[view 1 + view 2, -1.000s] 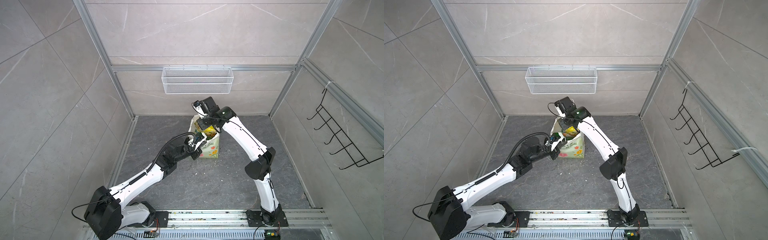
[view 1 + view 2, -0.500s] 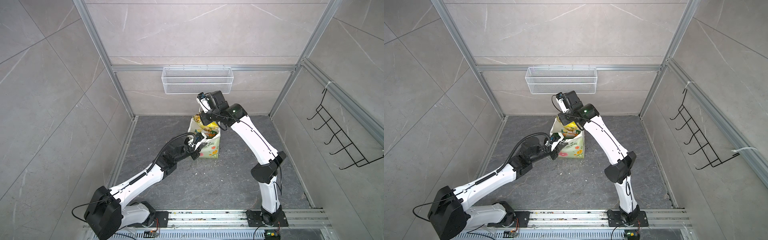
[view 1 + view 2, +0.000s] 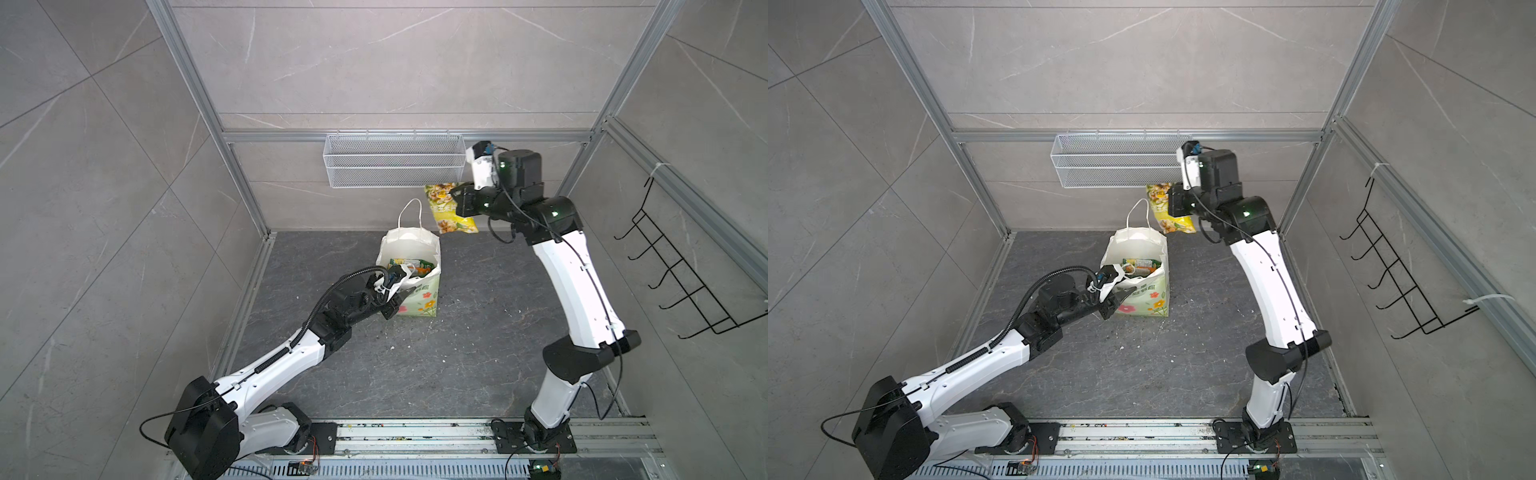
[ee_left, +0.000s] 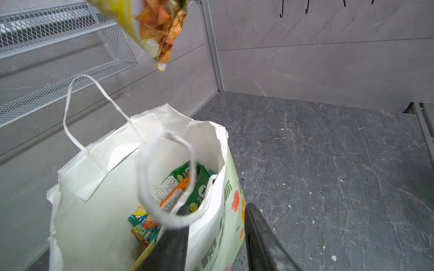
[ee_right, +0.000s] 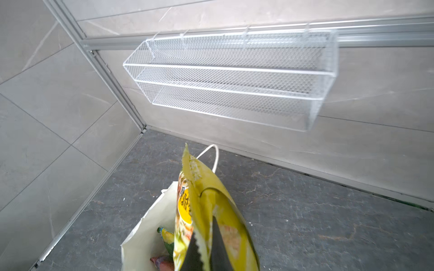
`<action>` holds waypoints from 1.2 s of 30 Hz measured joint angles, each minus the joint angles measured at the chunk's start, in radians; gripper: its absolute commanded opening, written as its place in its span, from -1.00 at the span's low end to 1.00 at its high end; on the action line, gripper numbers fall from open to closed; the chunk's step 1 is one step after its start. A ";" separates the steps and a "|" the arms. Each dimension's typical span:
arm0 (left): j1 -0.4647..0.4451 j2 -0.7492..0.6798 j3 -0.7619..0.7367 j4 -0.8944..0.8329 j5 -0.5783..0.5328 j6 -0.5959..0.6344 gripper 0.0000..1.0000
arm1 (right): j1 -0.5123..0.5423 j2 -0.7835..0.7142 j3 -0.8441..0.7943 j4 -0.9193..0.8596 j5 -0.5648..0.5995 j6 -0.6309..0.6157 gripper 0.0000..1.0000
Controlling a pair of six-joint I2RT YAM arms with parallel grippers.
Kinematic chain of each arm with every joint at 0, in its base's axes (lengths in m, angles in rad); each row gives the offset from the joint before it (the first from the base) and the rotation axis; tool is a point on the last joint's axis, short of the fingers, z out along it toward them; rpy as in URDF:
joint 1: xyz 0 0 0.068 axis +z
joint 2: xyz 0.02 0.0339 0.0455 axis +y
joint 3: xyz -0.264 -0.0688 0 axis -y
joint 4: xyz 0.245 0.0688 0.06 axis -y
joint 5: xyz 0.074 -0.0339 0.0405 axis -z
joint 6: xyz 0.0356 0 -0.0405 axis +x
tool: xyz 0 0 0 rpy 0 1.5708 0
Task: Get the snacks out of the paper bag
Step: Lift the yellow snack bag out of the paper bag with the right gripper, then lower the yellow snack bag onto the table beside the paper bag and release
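Where the left fingers (image 4: pixel 260 234) pinched the bag's (image 4: pixel 94 223) front wall a second ago, they now stand parted, one inside and one outside, so the bag stands unheld on the tabletop (image 3: pixel 457 353). Green, orange and other snacks (image 4: pixel 178 187) still lie at its bottom. Farther back, the right fingers (image 5: pixel 219 248), down in the bag a moment ago, are closed on the chip bag (image 3: pixel 446 208) and hold it high, clear of the rim, near the basket (image 3: pixel 392 166). One snack is out; the rest likely wait until it is set down.
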State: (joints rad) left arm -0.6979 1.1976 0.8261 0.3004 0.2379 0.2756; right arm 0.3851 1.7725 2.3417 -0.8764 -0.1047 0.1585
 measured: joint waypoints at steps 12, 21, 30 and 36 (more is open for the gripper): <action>0.000 -0.140 -0.015 0.045 0.079 -0.024 0.31 | -0.302 -0.105 -0.476 0.150 -0.280 0.101 -1.00; 0.000 -0.146 -0.078 0.105 0.095 -0.058 0.36 | -0.378 0.143 -0.681 0.229 -0.473 0.100 -1.00; 0.000 -0.147 -0.142 0.143 0.071 -0.082 0.38 | -0.384 0.389 -0.537 0.233 -0.551 0.076 -0.98; 0.000 -0.202 -0.199 0.151 0.041 -0.093 0.40 | -0.404 0.506 -0.383 0.173 -0.558 0.026 -0.82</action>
State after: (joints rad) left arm -0.6979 0.9958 0.6270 0.4511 0.2790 0.1825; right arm -0.0189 2.2784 1.9591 -0.7036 -0.6624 0.1848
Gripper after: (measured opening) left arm 0.695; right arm 0.064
